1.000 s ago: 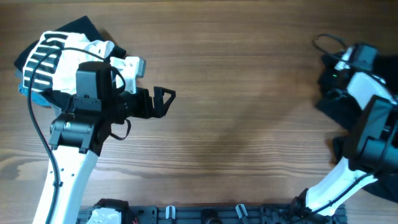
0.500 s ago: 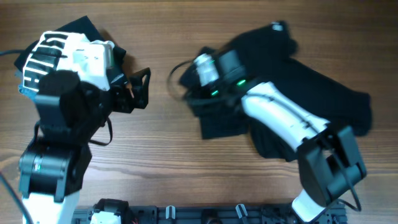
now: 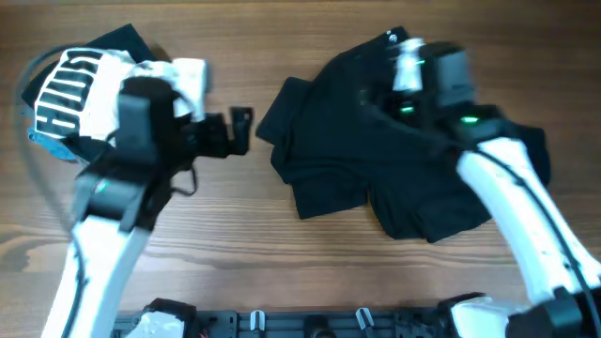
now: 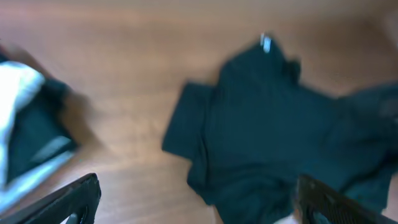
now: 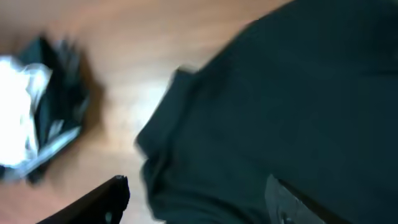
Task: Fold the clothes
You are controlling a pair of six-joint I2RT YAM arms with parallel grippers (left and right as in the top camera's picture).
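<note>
The clothes are one black T-shirt (image 3: 394, 160), lying crumpled right of the table's middle with a small white label (image 3: 392, 38) at its far edge. The left wrist view also shows the T-shirt (image 4: 267, 118). My right gripper (image 5: 199, 199) hangs open high over the shirt with nothing between its fingers. In the overhead view the right wrist (image 3: 432, 75) is above the shirt's far part, and its fingers are lost against the dark cloth. My left gripper (image 3: 246, 131) is open and empty over bare wood, just left of the shirt's left sleeve.
A pile of other garments (image 3: 70, 94) lies at the far left: a white one with black stripes on black and light-blue cloth. The left arm (image 3: 122, 197) reaches up beside it. The table (image 3: 310, 282) shows bare wood in front of the shirt.
The right arm dragged the black T-shirt from the right edge to the middle, opened its jaws and let go, then drew back right over the shirt. The left gripper shifted slightly.
</note>
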